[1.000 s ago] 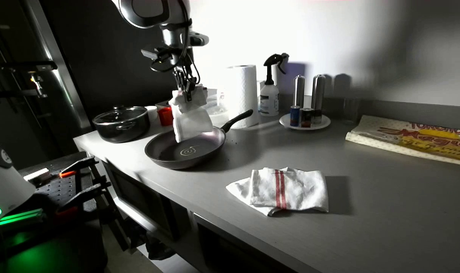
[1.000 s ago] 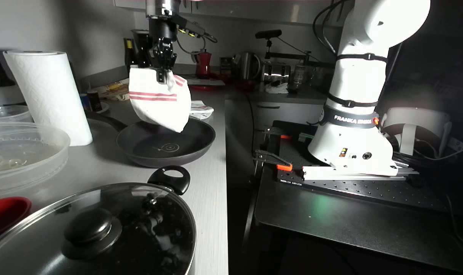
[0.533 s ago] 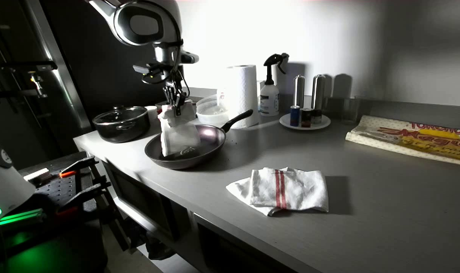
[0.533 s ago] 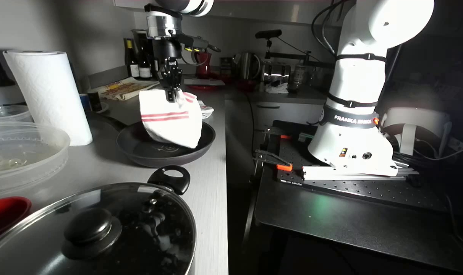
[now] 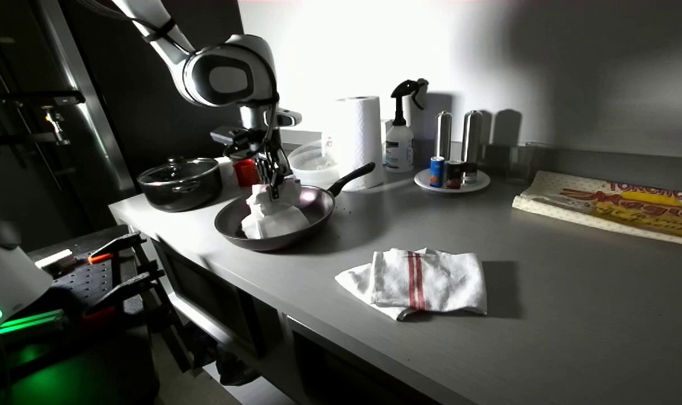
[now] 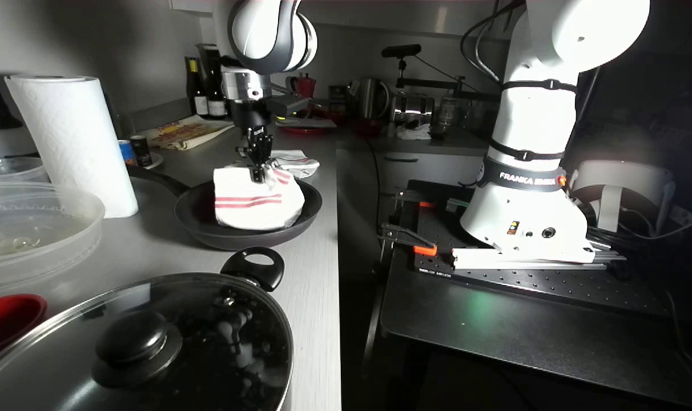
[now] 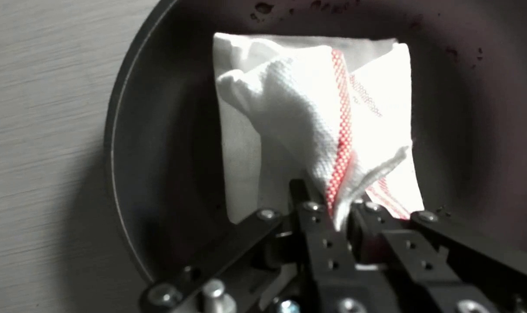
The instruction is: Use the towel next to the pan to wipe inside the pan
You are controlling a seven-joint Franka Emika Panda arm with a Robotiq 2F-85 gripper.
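Note:
A white towel with red stripes is held in my gripper and bunches up inside the dark frying pan; it shows in both exterior views (image 5: 274,221) (image 6: 246,214) and in the wrist view (image 7: 298,104). My gripper (image 5: 274,193) (image 6: 258,173) (image 7: 333,206) points down over the pan and is shut on the upper fold of this towel. The pan (image 5: 318,209) (image 6: 232,240) (image 7: 168,143) lies flat on the counter, with small dark spots on its inner surface in the wrist view. The towel's underside and much of the pan floor are hidden.
A second folded striped towel (image 5: 448,281) lies on the counter. A lidded black pot (image 5: 180,185) (image 6: 152,348), a plastic tub (image 6: 37,228), a paper roll (image 5: 360,146) and a spray bottle (image 5: 399,147) stand around the pan. The counter edge (image 6: 323,319) runs close by the pan.
My gripper has moved down with the towel. The towel hung loosely over the pan; it now rests bunched on the pan floor. The pan has not moved.

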